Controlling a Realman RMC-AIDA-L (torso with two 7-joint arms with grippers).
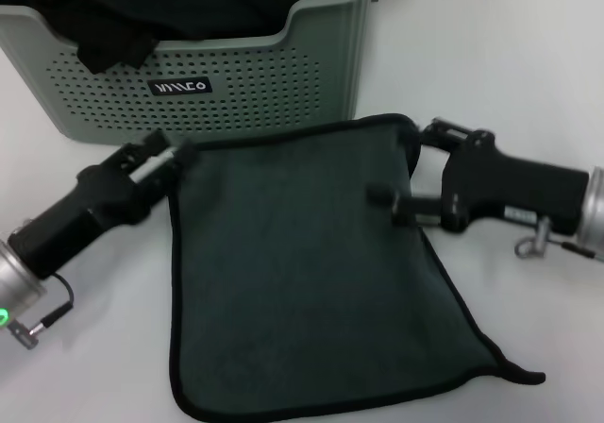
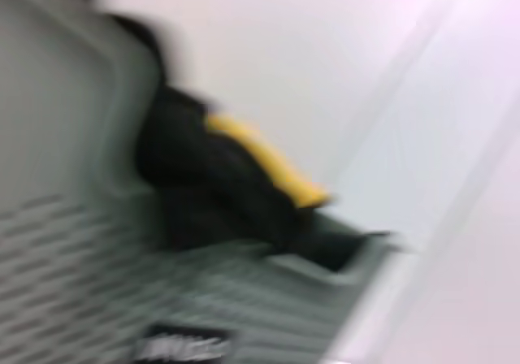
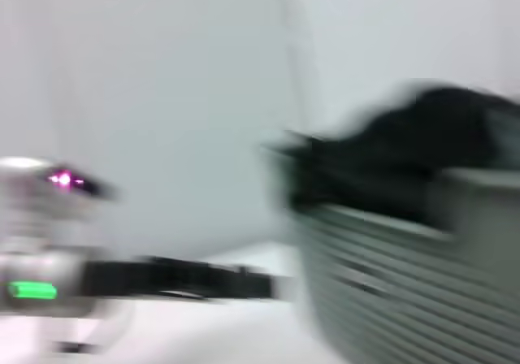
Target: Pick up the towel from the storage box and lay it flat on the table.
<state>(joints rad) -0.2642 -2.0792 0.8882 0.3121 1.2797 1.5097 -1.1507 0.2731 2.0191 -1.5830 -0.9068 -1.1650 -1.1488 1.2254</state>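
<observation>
The towel (image 1: 302,272) lies spread on the white table (image 1: 528,74), dark grey-green face up, black edging all round, just in front of the storage box (image 1: 283,83). My left gripper (image 1: 175,147) is at the towel's far left corner. My right gripper (image 1: 411,163) is open at the far right corner. One finger is over the cloth and the other is beyond the towel's edge. The storage box also shows in the left wrist view (image 2: 73,242) and the right wrist view (image 3: 406,283).
Black cloths (image 1: 142,17) fill the box and hang over its dipped rim. In the left wrist view a yellow strip (image 2: 268,165) shows among the black cloths. The right wrist view shows my left arm (image 3: 162,279) low over the table.
</observation>
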